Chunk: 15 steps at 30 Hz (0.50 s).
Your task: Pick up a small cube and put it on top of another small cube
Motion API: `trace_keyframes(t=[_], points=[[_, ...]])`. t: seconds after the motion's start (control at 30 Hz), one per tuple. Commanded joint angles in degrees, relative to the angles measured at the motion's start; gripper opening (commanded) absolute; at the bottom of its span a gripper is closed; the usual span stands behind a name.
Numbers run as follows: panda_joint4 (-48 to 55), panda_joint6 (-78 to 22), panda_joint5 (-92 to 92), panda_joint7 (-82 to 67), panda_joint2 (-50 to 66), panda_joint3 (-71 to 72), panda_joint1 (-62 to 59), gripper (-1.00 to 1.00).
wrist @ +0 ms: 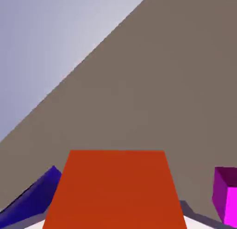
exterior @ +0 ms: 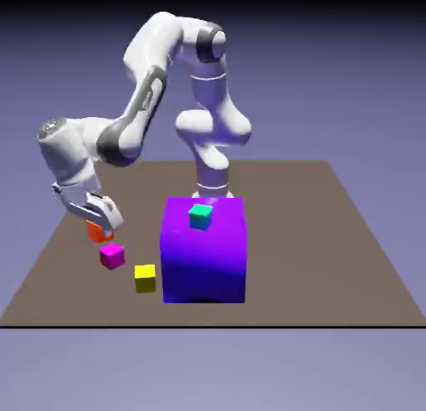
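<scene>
The small orange cube sits between my gripper's fingers at the exterior view's left, low over the table. In the hand view the orange cube fills the bottom middle and hides the fingertips, so the gripper is shut on it. The small magenta cube lies on the table just in front of the held cube, apart from it. It shows at the right edge of the hand view as the magenta cube.
A yellow cube lies beside the magenta one. A big purple block stands at the table's middle with a teal cube on top. The purple block shows at the hand view's lower left.
</scene>
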Motion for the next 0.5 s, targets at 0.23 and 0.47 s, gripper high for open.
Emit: trace_keyframes(t=[0.23,0.47], points=[[-11.40,5.41,-1.39,-3.08,3.54,-9.33,2.53,-1.00],[-12.12,7.31,-0.24,-3.88,4.95,-8.64,2.20,1.00]])
